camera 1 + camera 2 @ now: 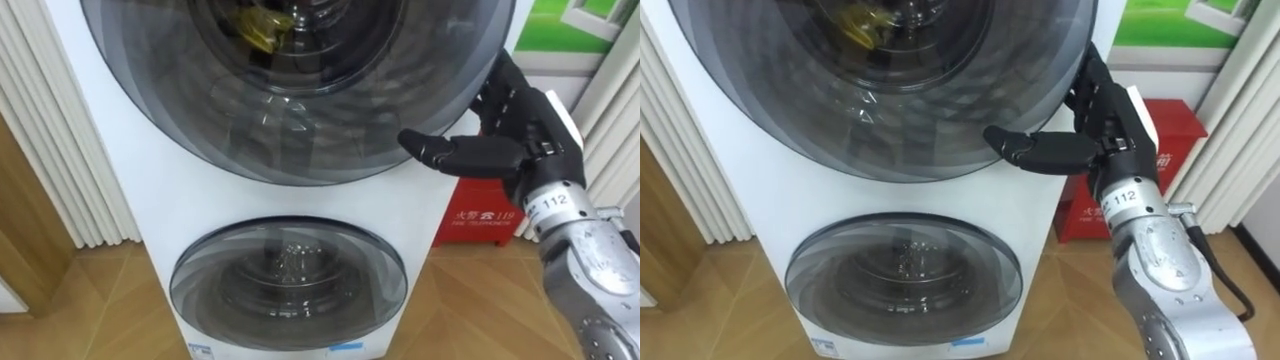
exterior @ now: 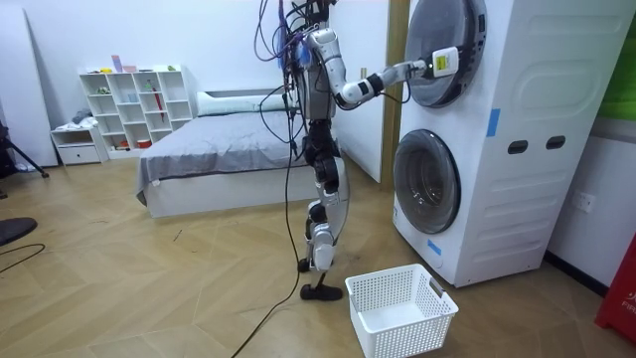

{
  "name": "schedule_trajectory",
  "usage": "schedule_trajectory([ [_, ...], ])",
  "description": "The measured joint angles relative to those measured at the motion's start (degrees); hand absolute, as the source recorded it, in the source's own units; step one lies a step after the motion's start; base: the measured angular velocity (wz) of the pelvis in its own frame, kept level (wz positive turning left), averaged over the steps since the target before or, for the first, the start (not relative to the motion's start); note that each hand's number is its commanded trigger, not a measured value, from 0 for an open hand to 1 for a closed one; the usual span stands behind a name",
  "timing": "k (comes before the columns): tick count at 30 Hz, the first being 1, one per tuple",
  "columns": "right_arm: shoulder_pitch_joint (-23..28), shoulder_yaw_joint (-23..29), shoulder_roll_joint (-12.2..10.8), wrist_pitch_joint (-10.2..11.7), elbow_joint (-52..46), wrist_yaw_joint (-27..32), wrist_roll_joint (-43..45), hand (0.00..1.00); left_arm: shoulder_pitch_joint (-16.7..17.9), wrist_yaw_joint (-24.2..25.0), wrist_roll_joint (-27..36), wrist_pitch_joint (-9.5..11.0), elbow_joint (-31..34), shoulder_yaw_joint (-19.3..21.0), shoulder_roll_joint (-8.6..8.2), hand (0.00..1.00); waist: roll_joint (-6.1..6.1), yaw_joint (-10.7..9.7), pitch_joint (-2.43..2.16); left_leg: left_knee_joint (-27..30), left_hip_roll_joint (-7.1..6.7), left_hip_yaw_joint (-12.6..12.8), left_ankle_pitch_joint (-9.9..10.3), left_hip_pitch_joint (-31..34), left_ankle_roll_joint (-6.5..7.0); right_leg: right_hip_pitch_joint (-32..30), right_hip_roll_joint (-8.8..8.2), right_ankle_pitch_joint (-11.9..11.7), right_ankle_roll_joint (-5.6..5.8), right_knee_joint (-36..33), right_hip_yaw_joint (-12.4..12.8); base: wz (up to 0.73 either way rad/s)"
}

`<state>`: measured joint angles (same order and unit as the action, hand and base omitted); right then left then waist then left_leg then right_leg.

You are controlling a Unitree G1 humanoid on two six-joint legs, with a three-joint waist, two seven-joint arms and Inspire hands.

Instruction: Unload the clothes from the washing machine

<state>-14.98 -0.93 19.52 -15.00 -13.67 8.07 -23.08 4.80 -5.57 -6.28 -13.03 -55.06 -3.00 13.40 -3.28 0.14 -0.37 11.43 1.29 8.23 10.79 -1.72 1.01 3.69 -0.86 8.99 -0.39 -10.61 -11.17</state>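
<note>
Bedroom corner, stacked washing machine (image 1: pixel 110 150): right robot hand (image 1: pixel 515 125) spread, thumb out, against the shut upper door (image 1: pixel 300 130), yellow clothes (image 1: pixel 262 30) up-left of it inside the drum, nothing picked yet, basket (image 2: pixel 400 308) waiting below.

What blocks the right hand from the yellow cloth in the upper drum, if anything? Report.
Probably not reachable: the upper door looks shut, its glass between the right hand and the yellow cloth.
</note>
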Motion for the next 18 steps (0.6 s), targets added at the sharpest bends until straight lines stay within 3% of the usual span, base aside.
schedule_trajectory([
  [5, 0.0, 0.0, 0.5, -1.5, -2.9, -0.1, -0.1, 0.00, 0.4, 0.0, 0.0, 0.5, 0.0, 0.0, 0.13, 0.00, 0.28, -0.8, -0.17, -0.2, 0.01, 0.1, 0.0, 0.0, 0.00, 0.0, 0.01, 0.0, 0.00, 0.0, 0.1, 0.00],
  [13, 0.0, 0.7, 1.2, -1.6, -10.6, -1.4, -1.1, 0.00, 1.8, 0.0, 0.0, 2.6, -0.1, -0.1, -0.23, 0.00, 0.71, -1.9, -0.47, -0.1, 0.03, 0.8, 0.0, -0.2, 0.00, -0.6, 0.12, 0.0, -0.07, -0.1, 1.8, -0.07],
  [18, 0.0, 1.8, 1.3, -1.6, -14.3, -3.3, -1.1, 0.00, 2.3, 0.0, 0.0, 2.7, -0.2, -0.1, -0.26, 0.00, 0.71, -2.8, -0.46, -0.1, 0.03, 0.9, 0.0, -0.1, 0.01, -0.7, 0.12, -0.1, -0.11, -0.1, 1.7, -0.01],
])
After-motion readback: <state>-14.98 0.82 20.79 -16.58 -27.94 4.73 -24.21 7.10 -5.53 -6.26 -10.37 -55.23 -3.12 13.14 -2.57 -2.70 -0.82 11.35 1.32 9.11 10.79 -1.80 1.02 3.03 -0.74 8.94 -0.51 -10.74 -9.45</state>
